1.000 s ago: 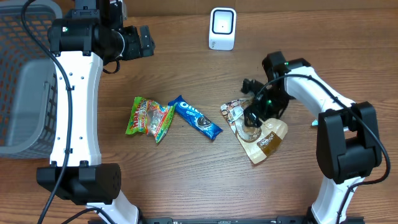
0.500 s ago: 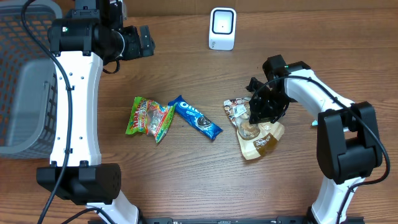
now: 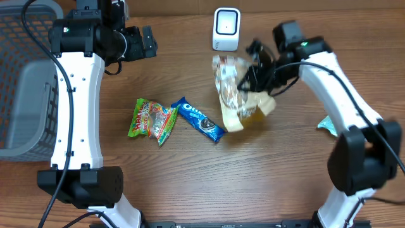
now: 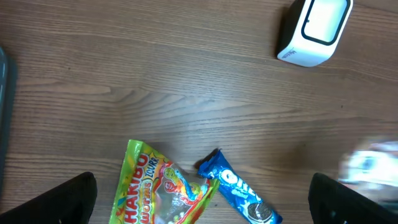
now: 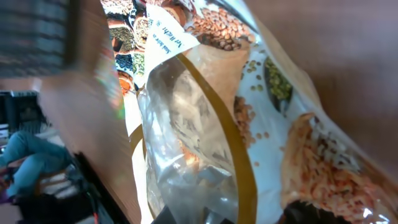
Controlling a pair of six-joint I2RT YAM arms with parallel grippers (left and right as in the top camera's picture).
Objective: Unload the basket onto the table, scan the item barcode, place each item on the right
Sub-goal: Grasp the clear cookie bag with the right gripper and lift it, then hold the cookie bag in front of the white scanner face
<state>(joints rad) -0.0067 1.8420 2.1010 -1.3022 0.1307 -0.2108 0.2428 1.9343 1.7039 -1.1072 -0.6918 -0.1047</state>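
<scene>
A clear-and-tan snack bag (image 3: 231, 88) with a nut and grain print hangs in the air just below the white scanner (image 3: 226, 28). My right gripper (image 3: 254, 79) is shut on the bag's right side. The bag (image 5: 236, 112) fills the right wrist view, pinched between the dark fingers of that gripper (image 5: 242, 216) at the bottom edge; I cannot make out a barcode. My left gripper (image 3: 149, 41) stands open at the upper left, apart from the bag. In its wrist view the left gripper (image 4: 200, 202) holds nothing, and the scanner (image 4: 314, 28) sits top right.
A green Haribo bag (image 3: 152, 120) and a blue Oreo pack (image 3: 201, 120) lie mid-table, also below the left wrist: the Haribo bag (image 4: 155, 193) beside the Oreo pack (image 4: 239, 193). A grey basket (image 3: 25, 82) stands at the left edge. A teal scrap (image 3: 328, 125) lies at the right.
My right gripper shut on the snack bag, lifted it off the table and carried it up and left toward the scanner. The left arm has not moved.
</scene>
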